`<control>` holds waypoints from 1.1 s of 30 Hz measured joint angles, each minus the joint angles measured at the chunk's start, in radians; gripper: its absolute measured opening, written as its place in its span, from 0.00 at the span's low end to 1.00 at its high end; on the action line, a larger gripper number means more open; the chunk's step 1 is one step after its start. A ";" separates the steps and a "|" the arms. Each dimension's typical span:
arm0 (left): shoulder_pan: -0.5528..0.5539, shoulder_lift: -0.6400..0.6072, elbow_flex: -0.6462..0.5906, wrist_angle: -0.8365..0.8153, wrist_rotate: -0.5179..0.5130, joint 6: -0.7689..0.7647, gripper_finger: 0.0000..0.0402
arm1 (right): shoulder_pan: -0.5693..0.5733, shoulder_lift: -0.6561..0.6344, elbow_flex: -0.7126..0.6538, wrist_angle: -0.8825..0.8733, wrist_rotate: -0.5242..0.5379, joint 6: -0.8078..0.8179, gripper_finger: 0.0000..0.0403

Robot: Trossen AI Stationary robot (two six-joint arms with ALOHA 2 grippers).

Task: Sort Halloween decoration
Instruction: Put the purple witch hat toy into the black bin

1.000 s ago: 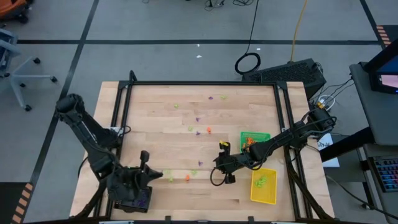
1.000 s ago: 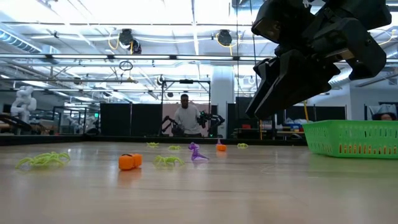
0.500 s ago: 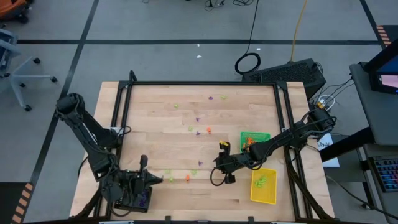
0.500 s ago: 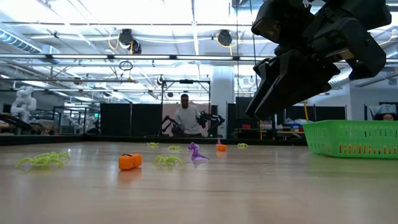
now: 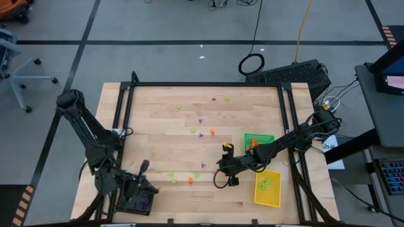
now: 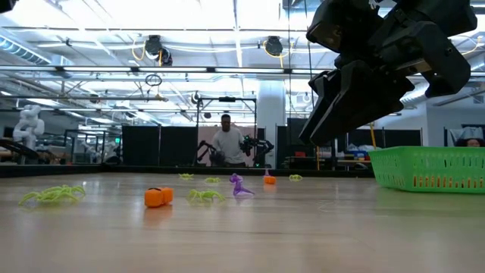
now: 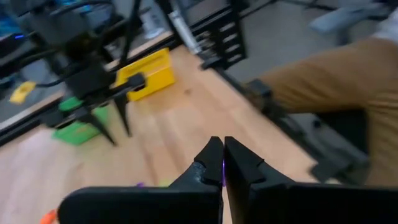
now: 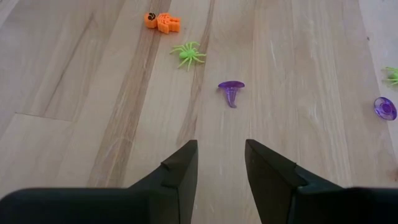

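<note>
**Over the black tray, a purple piece pinched and ready to drop**

At the table's [image 5: 164, 202] near-left corner the left gripper [image 7: 222, 163] hangs over the black tray [image 5: 137, 204], its jaws pressed together with a sliver of purple showing between the tips; that looks like one trinket clamped there. To finish well, it should settle squarely above the tray's middle and come low before parting, since a piece this light may bounce off the rim.

The right gripper [image 8: 221, 163] waits mid-table beside the green tray [image 5: 258, 139] and yellow tray [image 5: 267, 189], fingers apart and holding nothing, pointed at a purple trinket [image 8: 231, 91], a green spider [image 8: 188, 55] and an orange pumpkin piece [image 8: 160, 21] lying loose and close to each other. More Halloween decoration [image 5: 201, 122] is scattered up the table's centre.

Pale wood planks make up the tabletop, framed by black rails. Beyond it, from table height, a workshop hall with bright ceiling lights shows, and a person [image 6: 225, 144] stands far off.
</note>
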 joint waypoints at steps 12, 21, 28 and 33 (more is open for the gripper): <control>0.000 -0.094 0.000 -0.032 0.169 0.061 0.00 | 0.000 0.000 0.000 0.000 0.000 0.000 0.29; 0.000 -0.094 0.000 -0.046 0.212 0.061 0.00 | 0.000 0.000 0.000 0.000 0.000 0.000 0.29; 0.004 -0.094 0.000 -0.064 0.206 0.053 0.00 | 0.000 0.000 0.000 0.000 0.000 0.000 0.29; 0.020 -0.094 0.000 -0.095 0.204 0.010 0.00 | 0.000 0.000 0.000 0.000 0.000 0.000 0.29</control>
